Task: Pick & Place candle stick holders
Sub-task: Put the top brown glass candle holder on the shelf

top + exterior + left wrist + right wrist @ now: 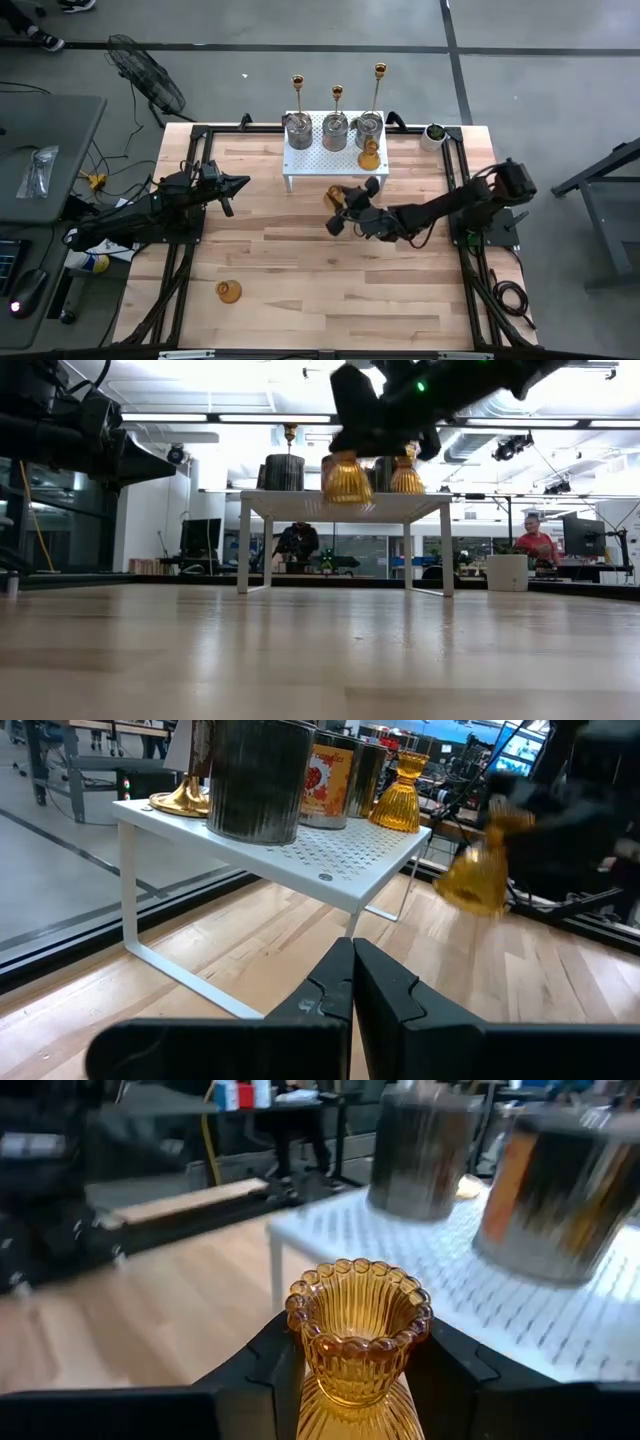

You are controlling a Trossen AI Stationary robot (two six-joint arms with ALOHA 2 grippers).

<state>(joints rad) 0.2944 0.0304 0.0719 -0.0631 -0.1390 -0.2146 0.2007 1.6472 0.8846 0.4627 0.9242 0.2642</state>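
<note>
My right gripper [355,1370] is shut on a ribbed amber glass candle stick holder [335,197], held in the air just in front of the white perforated shelf [300,165]. On the shelf stand three silver jar-like holders [334,131], three tall gold sticks [337,95] on round bases behind them, and another amber holder [368,156]. A third amber holder [229,291] stands on the table near its front left. My left gripper [352,982] is shut on nothing and waits at the table's left side. My right gripper pinches the amber holder at its narrow waist [352,1385], just under the scalloped cup, one finger on each side. The fingers come almost level from the table's right side. The holder stands upright, cup up, lifted clear of the table [347,478].
A small green plant in a white pot [434,133] stands at the far right corner. Black rails [200,150] frame the wooden table top. Bare wood lies between the shelf and the near edge.
</note>
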